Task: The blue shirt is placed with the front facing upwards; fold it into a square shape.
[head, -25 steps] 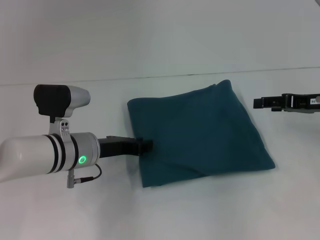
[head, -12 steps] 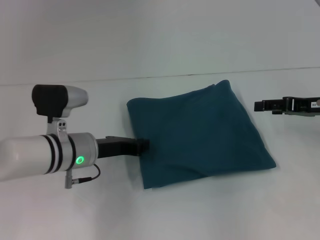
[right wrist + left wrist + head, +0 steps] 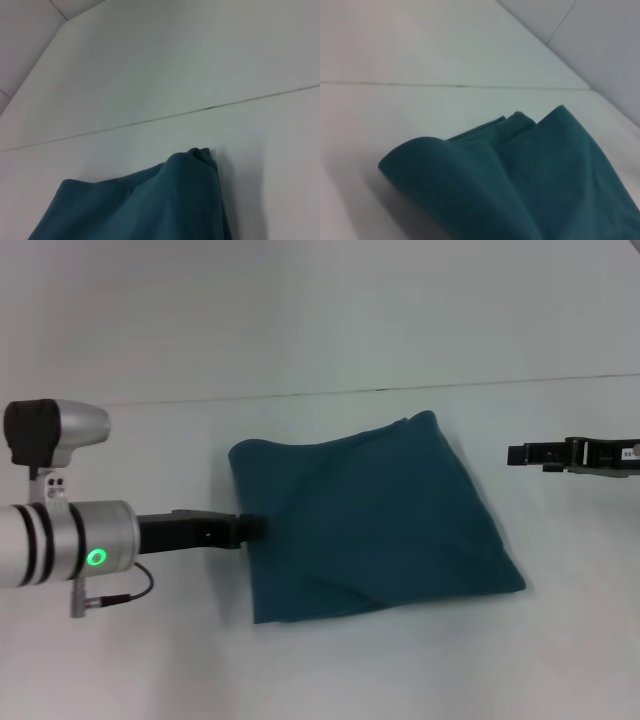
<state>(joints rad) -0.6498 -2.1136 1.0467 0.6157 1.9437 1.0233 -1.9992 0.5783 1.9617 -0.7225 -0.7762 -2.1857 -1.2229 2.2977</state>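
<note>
The left gripper (image 3: pixel 250 530) reaches in low over the white bench (image 3: pixel 330 670) from the robot's left side, its black jaws meeting the left edge of the blue shirt (image 3: pixel 365 515) about halfway along that edge. The tips sit right at the cloth, and whether they are pinched on the fabric or merely touching it cannot be told from the head view; the left wrist view shows no jaws at all.

The blue shirt lies in the middle of the bench, already folded into a rough, slightly skewed square of plain teal, with no lettering showing. Its near-left corner points toward the robot, and the near edge shows a thick fold with a second layer peeking out beneath. In the left wrist view the shirt (image 3: pixel 520 185) shows a rounded, puffed fold at its near corner and stacked layers behind it. In the right wrist view its far corner (image 3: pixel 150 205) stands up in a small bunched peak.

The right gripper (image 3: pixel 520 453) hangs off to the robot's right, well apart from the shirt, holding nothing; whether its jaws are parted cannot be told.

A thin seam (image 3: pixel 520 380) crosses the white surface beyond the shirt.
</note>
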